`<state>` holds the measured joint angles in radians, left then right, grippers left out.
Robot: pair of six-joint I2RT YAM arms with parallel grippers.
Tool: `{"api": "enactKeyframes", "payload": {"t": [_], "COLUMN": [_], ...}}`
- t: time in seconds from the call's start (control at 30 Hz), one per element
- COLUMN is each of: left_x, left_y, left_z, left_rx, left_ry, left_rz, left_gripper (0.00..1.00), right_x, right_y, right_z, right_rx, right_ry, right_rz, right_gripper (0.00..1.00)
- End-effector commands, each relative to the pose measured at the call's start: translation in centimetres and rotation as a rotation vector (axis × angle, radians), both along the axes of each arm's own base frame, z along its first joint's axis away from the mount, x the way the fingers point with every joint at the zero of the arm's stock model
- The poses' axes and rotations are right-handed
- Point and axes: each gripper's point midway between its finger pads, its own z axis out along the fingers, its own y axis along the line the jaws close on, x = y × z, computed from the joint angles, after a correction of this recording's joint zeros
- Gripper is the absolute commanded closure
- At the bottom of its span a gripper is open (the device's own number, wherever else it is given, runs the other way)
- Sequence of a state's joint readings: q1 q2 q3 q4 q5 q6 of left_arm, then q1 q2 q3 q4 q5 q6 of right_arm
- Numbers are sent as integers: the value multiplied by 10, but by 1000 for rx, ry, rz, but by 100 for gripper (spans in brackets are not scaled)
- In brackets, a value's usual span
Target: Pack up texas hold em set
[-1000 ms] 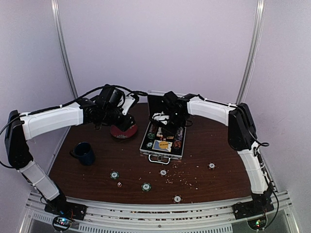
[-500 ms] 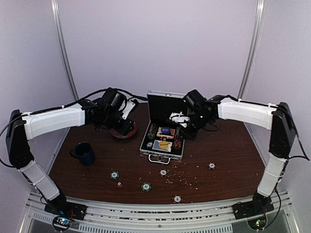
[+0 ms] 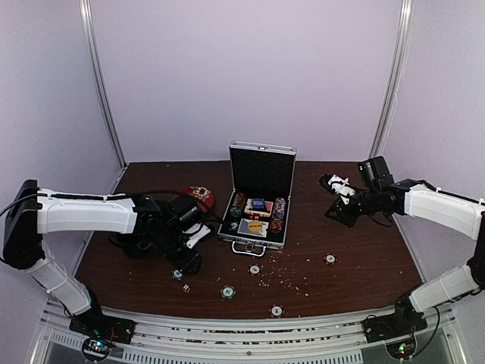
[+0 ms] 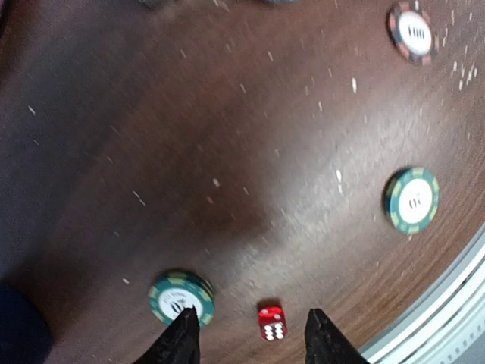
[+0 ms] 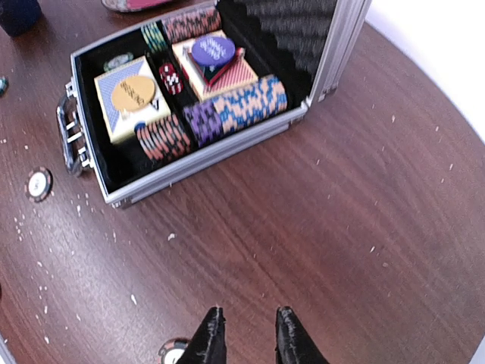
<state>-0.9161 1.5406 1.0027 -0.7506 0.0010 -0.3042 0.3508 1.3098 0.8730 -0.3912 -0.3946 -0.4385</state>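
The ribbed silver case (image 5: 204, 98) lay open ahead of the right claw (image 5: 246, 334), whose jaws stood nearly closed, holding nothing. The left claw (image 4: 250, 334) hung parted and empty; a round green chip (image 4: 182, 297) lay by its left finger, a tiny red die (image 4: 271, 322) between. Best centre on the flat chip before pinching.

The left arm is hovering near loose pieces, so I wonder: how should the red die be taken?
Grip the red die across two opposite flat side faces, coming straight down from above. It sits flat on the table, clear of the green chip beside it, and the left gripper already straddles it, jaws apart.
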Motion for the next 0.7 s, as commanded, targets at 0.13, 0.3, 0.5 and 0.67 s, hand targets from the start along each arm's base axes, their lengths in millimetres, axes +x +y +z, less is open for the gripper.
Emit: {"api": "enactKeyframes", "payload": {"t": [0.13,0.3,0.5,0.67], "left_x": [-30,-33,-44,-44], "left_y": [8,14,19,19], "left_z": [-23,-30,-41,-44], "left_rx": [96,119,134,145], "left_ry": [77,92,145,147], "left_rz": [12,27,1,-3], "left_gripper": [51,52,57,63], "right_x": [4,4,6,6], "right_y": [14,13,12,12], "right_z": [-1,-9,-12,-15], "right_rx": [49,29,19,14], "right_ry": [5,24,26,34], "right_rz": [59,62,58,57], "right_gripper": [75,74,73,73]}}
